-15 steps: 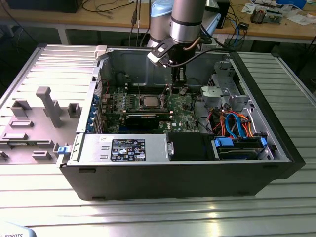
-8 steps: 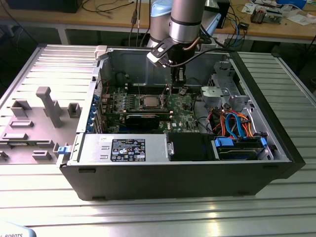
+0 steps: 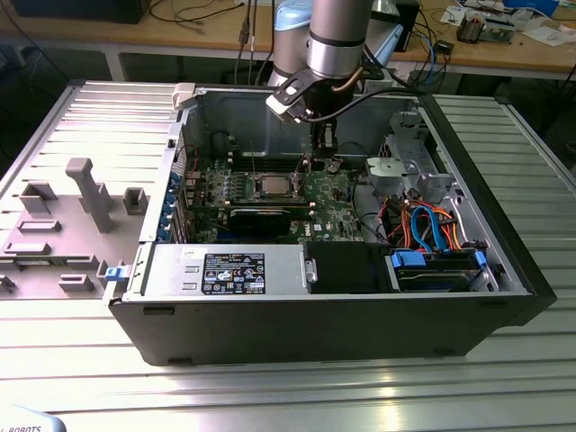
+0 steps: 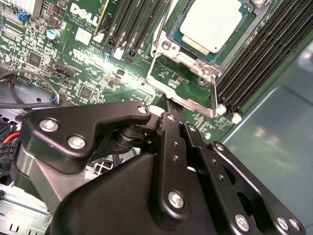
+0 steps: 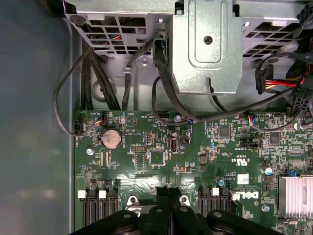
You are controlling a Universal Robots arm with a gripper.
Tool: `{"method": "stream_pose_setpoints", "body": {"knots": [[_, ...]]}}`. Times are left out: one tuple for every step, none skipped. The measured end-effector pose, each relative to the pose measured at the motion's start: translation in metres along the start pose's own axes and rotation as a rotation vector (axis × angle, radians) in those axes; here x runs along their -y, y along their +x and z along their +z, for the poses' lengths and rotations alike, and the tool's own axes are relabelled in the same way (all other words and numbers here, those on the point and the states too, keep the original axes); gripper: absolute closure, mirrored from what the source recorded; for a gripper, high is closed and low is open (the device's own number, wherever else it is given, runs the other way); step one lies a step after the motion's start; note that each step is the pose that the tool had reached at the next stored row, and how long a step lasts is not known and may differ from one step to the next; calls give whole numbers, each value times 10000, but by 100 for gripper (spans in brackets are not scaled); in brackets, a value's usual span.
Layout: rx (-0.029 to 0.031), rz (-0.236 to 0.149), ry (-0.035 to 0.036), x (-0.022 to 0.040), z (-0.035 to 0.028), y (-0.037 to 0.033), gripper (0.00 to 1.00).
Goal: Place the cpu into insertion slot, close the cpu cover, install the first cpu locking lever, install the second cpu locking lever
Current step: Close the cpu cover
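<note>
The cpu (image 4: 212,22), a square chip with a silvery top, lies in the insertion slot (image 4: 168,46) on the green board; the exterior view shows the cpu (image 3: 270,186) at the middle of the open computer case. The cpu cover (image 4: 183,100), a thin silvery frame, stands swung open on the side of the slot nearest my gripper. A thin locking lever (image 4: 213,93) rises beside it. My gripper (image 4: 168,105) is shut, its black fingertips together right at the cover's outer edge. In the first wrist view the gripper (image 5: 168,192) hangs over the board, and in the exterior view the gripper (image 3: 319,148) is just right of the cpu.
Long black memory slots (image 4: 264,54) flank the socket. A metal drive cage (image 3: 409,166) and blue and orange cables (image 3: 432,225) fill the case's right side. The power supply (image 3: 229,270) lies along the front. A grey fixture tray (image 3: 72,216) sits at the exterior view's left.
</note>
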State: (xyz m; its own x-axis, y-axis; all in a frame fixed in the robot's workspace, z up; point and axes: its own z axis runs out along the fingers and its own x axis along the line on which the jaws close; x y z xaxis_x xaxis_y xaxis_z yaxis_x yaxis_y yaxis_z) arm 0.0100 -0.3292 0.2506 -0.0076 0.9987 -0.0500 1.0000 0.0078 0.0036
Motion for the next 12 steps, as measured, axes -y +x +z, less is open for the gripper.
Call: {"method": "stream_pose_setpoints", "body": {"knots": [[0, 0, 0, 2, 0, 0, 89], [0, 0, 0, 3, 0, 0, 89], [-1, 0, -1, 6, 0, 0, 89], [0, 0, 0, 10, 0, 0, 89], [0, 0, 0, 13, 0, 0, 89], [-1, 0, 0, 17, 0, 0, 89], [0, -1, 0, 18, 0, 0, 89], [0, -2, -1, 19, 0, 0, 89], [-1, 0, 0, 22, 0, 0, 89], [-1, 0, 0, 25, 0, 0, 89], [0, 1, 0, 27, 0, 0, 89], [-1, 1, 0, 30, 0, 0, 89]]}}
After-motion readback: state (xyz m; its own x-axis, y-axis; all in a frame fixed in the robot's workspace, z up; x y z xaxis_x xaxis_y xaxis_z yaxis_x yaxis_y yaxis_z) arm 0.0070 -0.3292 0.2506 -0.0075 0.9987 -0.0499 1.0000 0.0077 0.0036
